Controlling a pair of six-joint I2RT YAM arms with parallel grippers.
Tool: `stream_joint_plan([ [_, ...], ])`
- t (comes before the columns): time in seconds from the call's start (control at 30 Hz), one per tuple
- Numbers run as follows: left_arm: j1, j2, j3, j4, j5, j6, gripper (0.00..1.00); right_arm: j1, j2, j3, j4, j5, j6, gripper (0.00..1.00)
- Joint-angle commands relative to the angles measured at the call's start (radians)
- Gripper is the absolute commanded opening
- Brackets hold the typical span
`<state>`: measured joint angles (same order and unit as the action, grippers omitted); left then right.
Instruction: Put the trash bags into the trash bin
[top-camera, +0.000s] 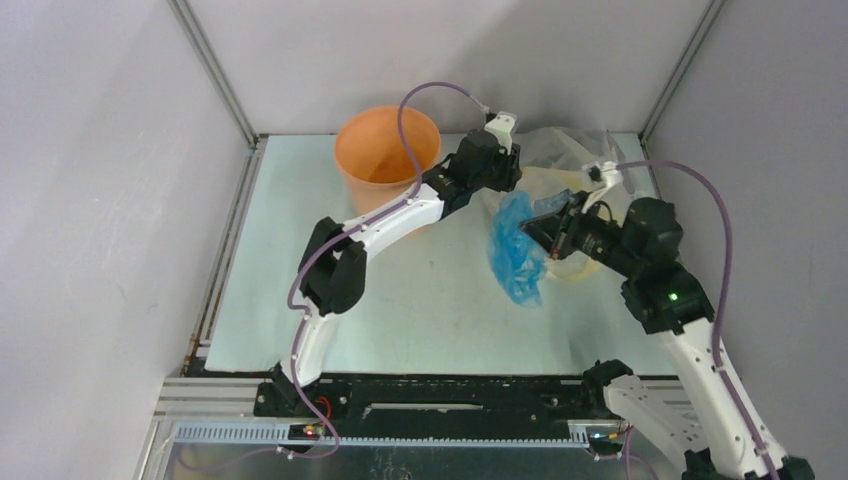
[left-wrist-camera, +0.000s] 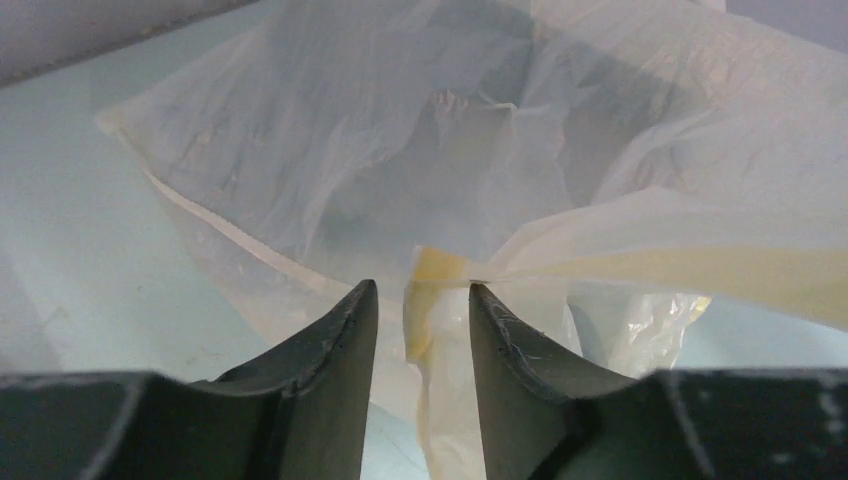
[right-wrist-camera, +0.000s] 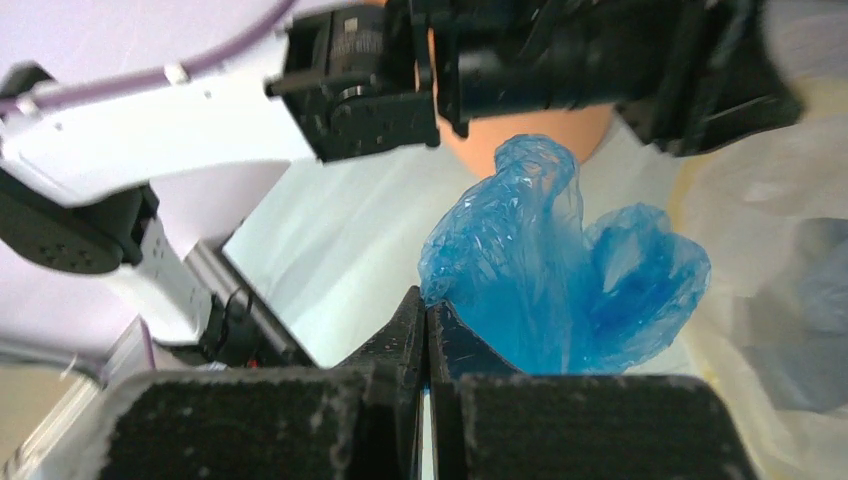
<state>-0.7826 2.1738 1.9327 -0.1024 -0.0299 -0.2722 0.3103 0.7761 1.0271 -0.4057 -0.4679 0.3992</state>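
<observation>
A crinkly light-blue trash bag (top-camera: 515, 250) hangs above the table, right of centre, and my right gripper (top-camera: 535, 228) is shut on its upper edge. In the right wrist view the fingers (right-wrist-camera: 428, 300) pinch the blue film (right-wrist-camera: 550, 270), which bulges beyond them. The orange-tan trash bin (top-camera: 385, 150) stands at the back, left of centre, and part of it shows behind the left arm (right-wrist-camera: 520, 125). My left gripper (top-camera: 510, 175) is to the right of the bin. Its jaws (left-wrist-camera: 422, 290) stand apart, with a yellowish hem (left-wrist-camera: 440, 268) loose between them.
A large yellowish-clear plastic bag (top-camera: 560, 165) lies at the back right, filling the left wrist view (left-wrist-camera: 400, 150). The left arm (right-wrist-camera: 200, 110) crosses in front of the bin. Grey walls and metal frame posts close in the table's back and sides.
</observation>
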Motion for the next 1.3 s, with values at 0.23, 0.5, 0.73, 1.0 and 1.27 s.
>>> stream_joint_plan([
  [0.23,0.005,-0.381,-0.152,-0.112,0.008,0.039,0.84,0.109,0.104,0.024,-0.055,0.039,-0.080,0.50],
  [0.5,-0.020,-0.610,-0.400,-0.148,-0.010,0.024,0.89,0.082,0.068,-0.036,-0.096,0.247,-0.088,0.77],
  [0.73,-0.098,-0.774,-0.668,-0.153,-0.102,0.039,0.92,0.090,0.133,-0.104,-0.070,0.389,-0.138,0.85],
  [1.0,-0.138,-0.765,-0.875,-0.070,-0.128,0.067,1.00,0.097,0.292,-0.121,0.092,0.388,-0.128,0.78],
  [1.27,-0.143,-0.654,-0.929,0.024,-0.108,0.075,1.00,0.086,0.419,-0.116,0.237,0.482,-0.104,0.77],
])
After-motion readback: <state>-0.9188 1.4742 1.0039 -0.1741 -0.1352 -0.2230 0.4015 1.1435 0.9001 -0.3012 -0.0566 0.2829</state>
